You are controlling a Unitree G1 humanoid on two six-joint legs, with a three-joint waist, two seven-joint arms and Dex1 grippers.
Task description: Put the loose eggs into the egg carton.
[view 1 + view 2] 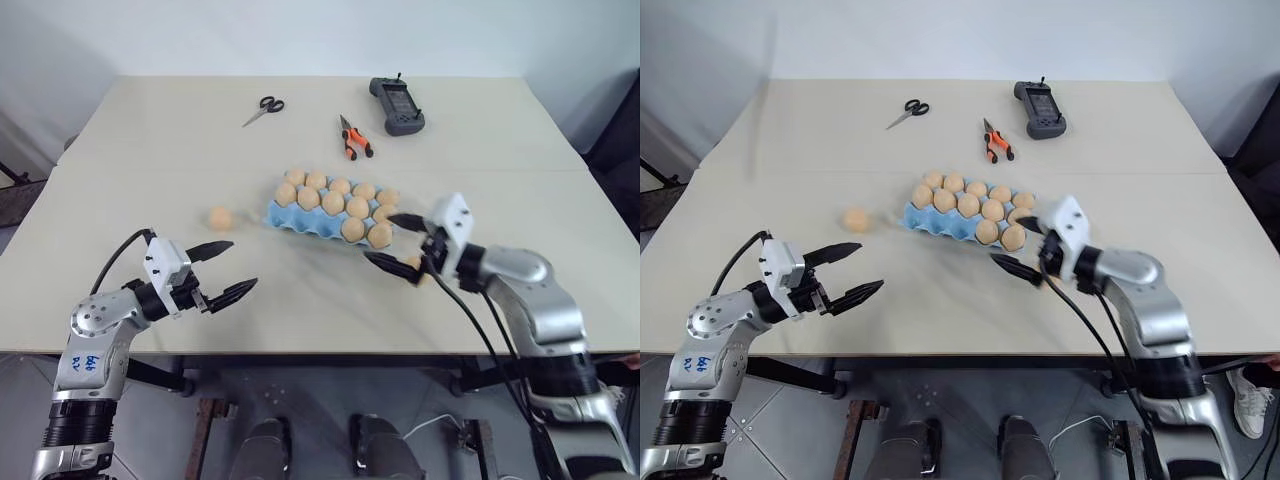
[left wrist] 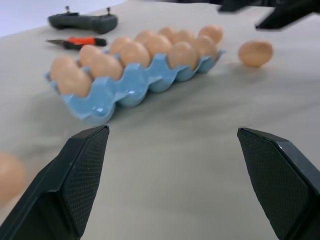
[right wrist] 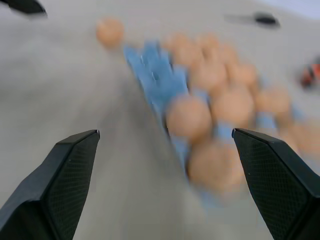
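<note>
I see both pincers spread wide and empty: the left pincer (image 1: 223,268) well apart from the egg carton (image 1: 300,221), the right pincer (image 1: 395,242) just beside its near end.

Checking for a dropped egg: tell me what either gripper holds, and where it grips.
Nothing is held. The left gripper and the right gripper both stand open and empty.

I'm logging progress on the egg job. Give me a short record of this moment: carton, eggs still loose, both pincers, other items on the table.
carton: blue egg carton mid-table, holding many eggs
loose eggs: one egg on the table left of the carton; another egg near the carton's right end, by the right pincer
left pincer: open, empty, near the table's front edge
right pincer: open, empty, beside the carton
other items: scissors, orange pliers, black controller at the far side
</note>
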